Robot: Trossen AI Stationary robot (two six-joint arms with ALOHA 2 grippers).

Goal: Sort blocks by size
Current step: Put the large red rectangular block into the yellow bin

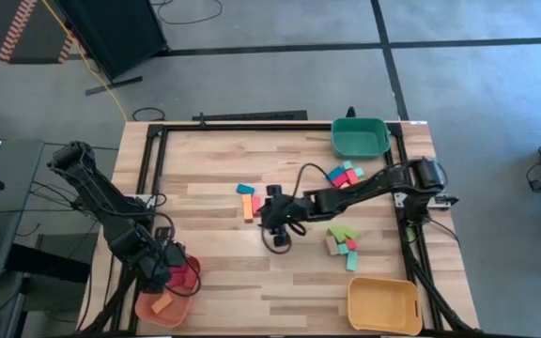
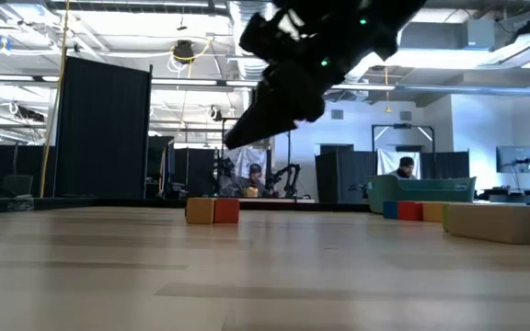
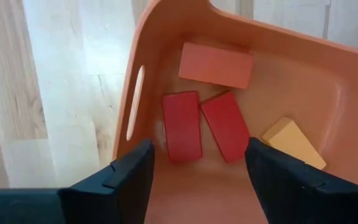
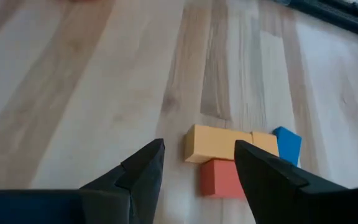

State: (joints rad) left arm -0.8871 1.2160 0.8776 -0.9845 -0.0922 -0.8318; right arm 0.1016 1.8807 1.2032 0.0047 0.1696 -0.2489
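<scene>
Four flat blocks lay in the smooth salmon tray [image 3: 166,37] under my left gripper [image 3: 197,165].
From above, I saw the right gripper [image 1: 276,214] over bare wood by an orange-and-blue cluster [image 1: 246,199]. Left wrist: two red bars [image 3: 181,126], one pink [image 3: 216,65], one yellow block [image 3: 294,143], fingers parted, empty. Right wrist: fingers apart, empty, red block [image 4: 221,178] partly hidden.

Bright, even overhead light fills the scene. Ceiling lamps [image 2: 403,57] glare in the low view, leaving the arm a dark silhouette. The desk [image 1: 214,160] shows soft shadows; its near surface blurs in the low view.
</scene>
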